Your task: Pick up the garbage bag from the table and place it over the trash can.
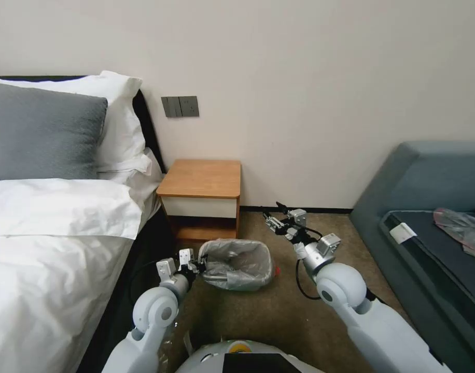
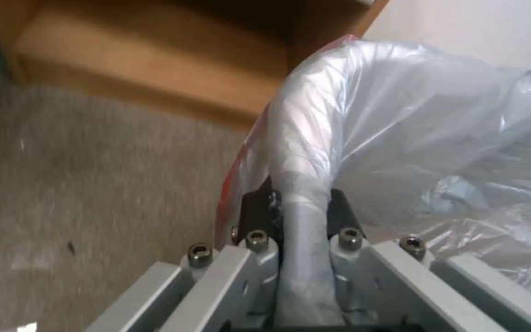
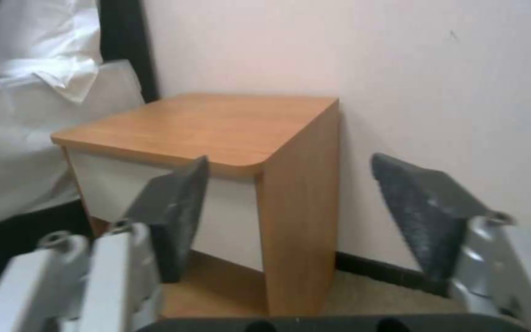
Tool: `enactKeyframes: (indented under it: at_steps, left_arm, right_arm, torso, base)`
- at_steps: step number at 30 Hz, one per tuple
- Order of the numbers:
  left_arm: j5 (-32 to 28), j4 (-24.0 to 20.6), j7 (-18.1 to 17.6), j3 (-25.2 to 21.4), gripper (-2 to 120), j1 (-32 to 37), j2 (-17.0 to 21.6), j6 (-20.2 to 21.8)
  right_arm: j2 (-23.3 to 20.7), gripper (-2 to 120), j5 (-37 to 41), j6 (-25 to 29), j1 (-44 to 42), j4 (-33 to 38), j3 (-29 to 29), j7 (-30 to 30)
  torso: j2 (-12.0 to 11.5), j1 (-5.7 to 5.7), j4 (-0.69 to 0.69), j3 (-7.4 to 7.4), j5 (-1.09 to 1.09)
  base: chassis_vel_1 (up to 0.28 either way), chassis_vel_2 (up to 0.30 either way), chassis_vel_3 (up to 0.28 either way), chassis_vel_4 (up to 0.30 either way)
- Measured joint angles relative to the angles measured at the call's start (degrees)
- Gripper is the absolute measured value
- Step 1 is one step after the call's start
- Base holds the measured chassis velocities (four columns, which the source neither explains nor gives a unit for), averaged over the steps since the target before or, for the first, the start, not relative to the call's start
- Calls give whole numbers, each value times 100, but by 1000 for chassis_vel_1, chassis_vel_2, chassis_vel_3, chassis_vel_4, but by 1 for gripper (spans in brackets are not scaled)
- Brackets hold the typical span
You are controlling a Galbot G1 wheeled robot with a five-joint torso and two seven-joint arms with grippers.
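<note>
**Grey film over the can, left rim clamped**

Grey, wrinkled bag [image 1: 237, 264] lines the can [image 1: 248, 284], which the left gripper holds by its rim in front of the table [image 1: 201, 178]. The can itself is almost wholly covered by film. Bag mouth is open upward, and its pink rim shows low on the can's outer wall at the right.

Left gripper [image 1: 196, 268] sits at the can's left edge. In the left wrist view its fingers [image 2: 256, 214] are closed on the film-covered rim [image 2: 305, 152], one pad inside and one outside. Judged purpose: pin the film to the rim so it does not slide back into the can.

Right gripper [image 1: 271, 217] hangs above and behind the can's right side, apart from the bag, jaws wide and empty, pads [image 3: 176, 203] pointing at the table. Table top is bare wood.

Judgement: bag is largely seated and the task is near its end. Risk: thin film may lift off with the pads when the left grip lets go.
</note>
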Motion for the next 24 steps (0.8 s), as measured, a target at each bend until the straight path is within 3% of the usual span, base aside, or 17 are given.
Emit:
enactKeyframes:
  at_steps: [8,24]
  left_arm:
    - [15,206,98,35,2,197,-46,22]
    - [106,378,189,61,2,297,-158,49]
  right_arm:
    - [113,99,-82,-11,38,23,-94,-94]
    - [181,100,-190,-28,54,115,-146,-325]
  torso:
    - [0,0,0,0,0]
    - [0,0,0,0,1]
  base:
    - [0,0,0,0]
    - [0,0,0,0]
